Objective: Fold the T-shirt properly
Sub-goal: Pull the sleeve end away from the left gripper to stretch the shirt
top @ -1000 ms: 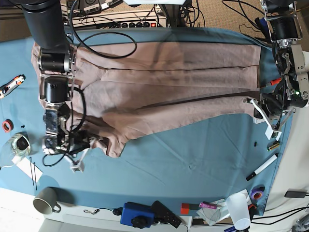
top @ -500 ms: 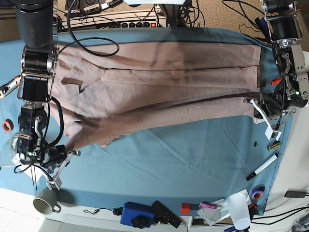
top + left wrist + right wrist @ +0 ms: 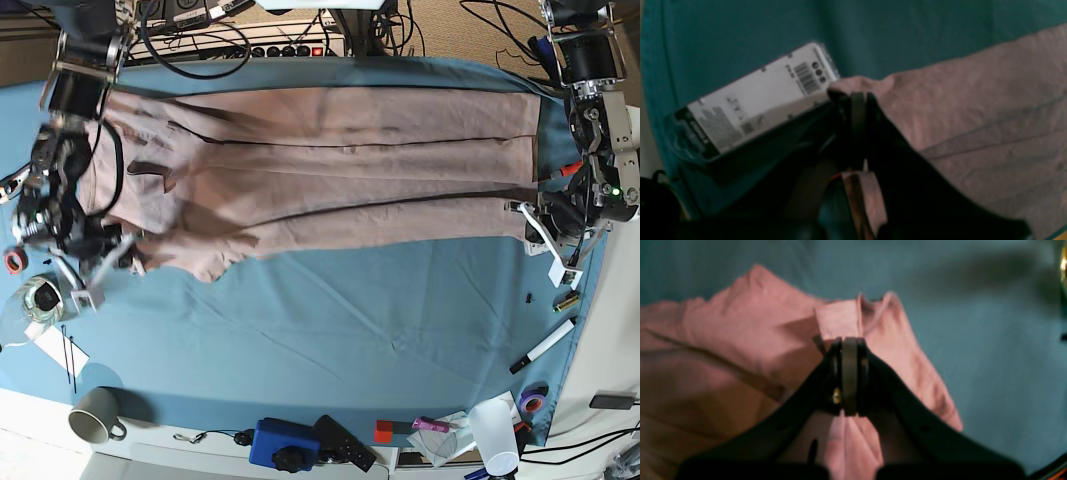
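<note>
both claws, left claw (image 3: 853,100) and right claw (image 3: 849,343), each pinching t-shirt (image 3: 340,170) fabric

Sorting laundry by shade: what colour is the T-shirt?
Plain dusty pink-beige cotton T-shirt, no pattern; clearest in the base view.

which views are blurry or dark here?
Right wrist: soft all over, T-shirt edges smeared, dim corners. Left wrist: dark, slight blur, barcode package washed out but partly legible. Base: sharp and evenly lit, except motion blur on the right gripper.
</note>
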Motion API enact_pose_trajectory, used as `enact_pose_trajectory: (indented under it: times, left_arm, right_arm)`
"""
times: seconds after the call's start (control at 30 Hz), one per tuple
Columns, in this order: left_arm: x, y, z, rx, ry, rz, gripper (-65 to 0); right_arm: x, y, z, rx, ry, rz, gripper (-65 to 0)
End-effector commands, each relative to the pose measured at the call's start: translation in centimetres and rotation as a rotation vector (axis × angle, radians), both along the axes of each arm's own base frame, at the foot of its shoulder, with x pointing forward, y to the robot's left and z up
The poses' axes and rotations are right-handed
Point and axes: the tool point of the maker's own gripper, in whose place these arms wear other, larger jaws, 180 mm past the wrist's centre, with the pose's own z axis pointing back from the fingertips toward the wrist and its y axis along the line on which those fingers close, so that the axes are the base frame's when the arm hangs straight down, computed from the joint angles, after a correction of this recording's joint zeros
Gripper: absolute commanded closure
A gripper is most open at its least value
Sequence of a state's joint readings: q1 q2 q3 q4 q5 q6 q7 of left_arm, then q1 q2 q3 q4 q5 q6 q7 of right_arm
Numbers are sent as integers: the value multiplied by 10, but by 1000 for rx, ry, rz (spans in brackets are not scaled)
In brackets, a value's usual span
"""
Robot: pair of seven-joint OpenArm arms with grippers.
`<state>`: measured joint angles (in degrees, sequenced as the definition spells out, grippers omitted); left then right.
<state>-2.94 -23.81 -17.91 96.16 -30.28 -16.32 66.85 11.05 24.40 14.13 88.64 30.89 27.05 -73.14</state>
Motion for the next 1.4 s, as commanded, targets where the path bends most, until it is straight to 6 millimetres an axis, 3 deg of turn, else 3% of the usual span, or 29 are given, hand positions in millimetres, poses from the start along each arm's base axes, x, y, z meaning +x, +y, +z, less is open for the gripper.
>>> enact_pose_trajectory:
  times: [0.0,0.27,0.67,0.87,1.2,1.37]
  left_arm:
    - [6,4,11,11,-35,-3,0]
    - [4,4,10,13,-21,-4,0]
    - [2,9,8,36,-8,0,0]
    - [-5,17,4,63,18,2,0]
    - [-9,15,1,51,29,-1,0]
    - [-11,13,-1,42,35,-4,0]
  right_arm:
    - [6,-8,20,-13,-66,-4,0]
    - [-25,-34,31,-23,-124,-81,0]
    - [-44,-53,48,75,-183,-114,0]
    - [-70,-56,36,63,-139,-115,0]
    - [-96,-39,47,-44,-141,-28,0]
    - [-95,-38,50,-48,-170,-23,0]
